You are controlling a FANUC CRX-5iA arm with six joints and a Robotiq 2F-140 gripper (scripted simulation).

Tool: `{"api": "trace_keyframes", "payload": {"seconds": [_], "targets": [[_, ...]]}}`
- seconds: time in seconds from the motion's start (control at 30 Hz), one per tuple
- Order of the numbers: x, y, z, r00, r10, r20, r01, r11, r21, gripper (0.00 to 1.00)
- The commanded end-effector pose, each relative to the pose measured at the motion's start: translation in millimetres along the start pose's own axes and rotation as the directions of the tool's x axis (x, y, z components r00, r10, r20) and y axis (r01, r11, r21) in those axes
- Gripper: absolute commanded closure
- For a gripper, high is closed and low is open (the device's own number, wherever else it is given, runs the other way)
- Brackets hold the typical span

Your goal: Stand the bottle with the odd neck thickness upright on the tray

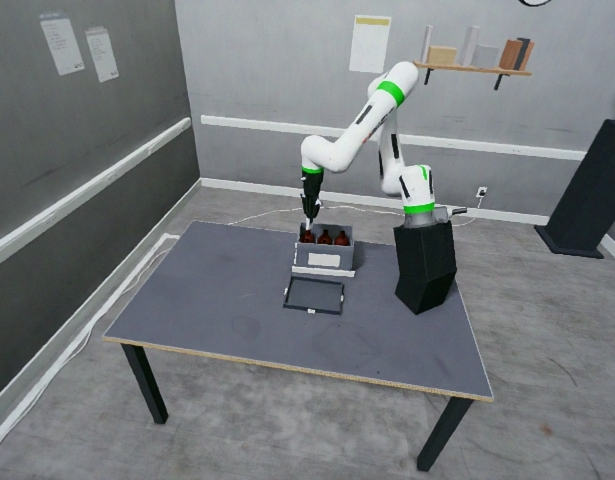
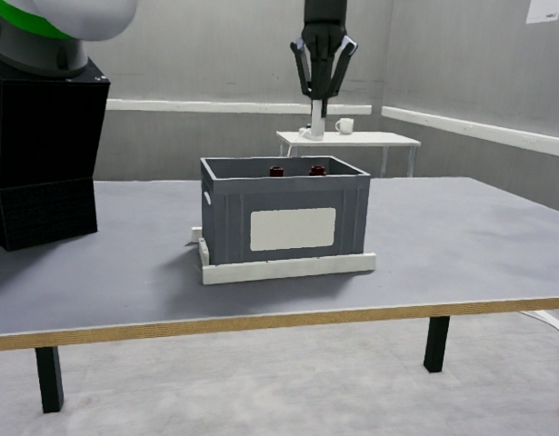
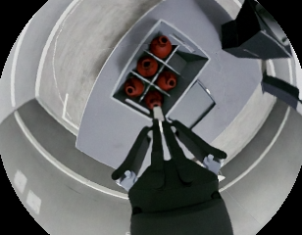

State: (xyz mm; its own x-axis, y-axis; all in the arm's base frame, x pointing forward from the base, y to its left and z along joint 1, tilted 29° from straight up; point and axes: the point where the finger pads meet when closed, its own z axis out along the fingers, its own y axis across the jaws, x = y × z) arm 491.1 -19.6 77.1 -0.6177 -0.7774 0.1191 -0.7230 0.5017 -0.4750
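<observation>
Nearest the top camera, at 6 o'clock of the crate, the tray (image 1: pixel 313 295) sits on the counter (image 1: pixel 219 310) with no bottle on it, so nothing has been delivered. Just beyond, the crate (image 1: pixel 325 253) stands against its white base strip, and the wrist view counts 5 red-capped bottles (image 3: pixel 147 66) upright in their cells, with 1 cell at the 3 o'clock corner vacant. Which of the 5 has the odd neck cannot be told from here; the caps are too small. Above the crate's far-left corner hangs the tool (image 2: pixel 317 119), pointing straight down, its fingers pinched fully together on nothing and clear of the rim in the exterior view. By my reading, the job is barely begun: the odd bottle has yet to be singled out, gripped, lifted clear and stood upright on the tray, with the other 4 left standing. The arm's black pedestal (image 1: pixel 425 266) stands at 3 o'clock of the crate.
</observation>
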Motion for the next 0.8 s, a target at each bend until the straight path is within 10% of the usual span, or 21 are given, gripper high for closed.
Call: {"api": "trace_keyframes", "payload": {"seconds": [0.0, 0.77], "targets": [[40.4, 6.8, -7.4, 1.0, 0.001, 0.001, -0.001, 1.0, 0.001, 0.9], [180.5, 58.8, 1.6, 1.0, 0.0, 0.001, 0.0, 1.0, 0.001, 0.9]]}}
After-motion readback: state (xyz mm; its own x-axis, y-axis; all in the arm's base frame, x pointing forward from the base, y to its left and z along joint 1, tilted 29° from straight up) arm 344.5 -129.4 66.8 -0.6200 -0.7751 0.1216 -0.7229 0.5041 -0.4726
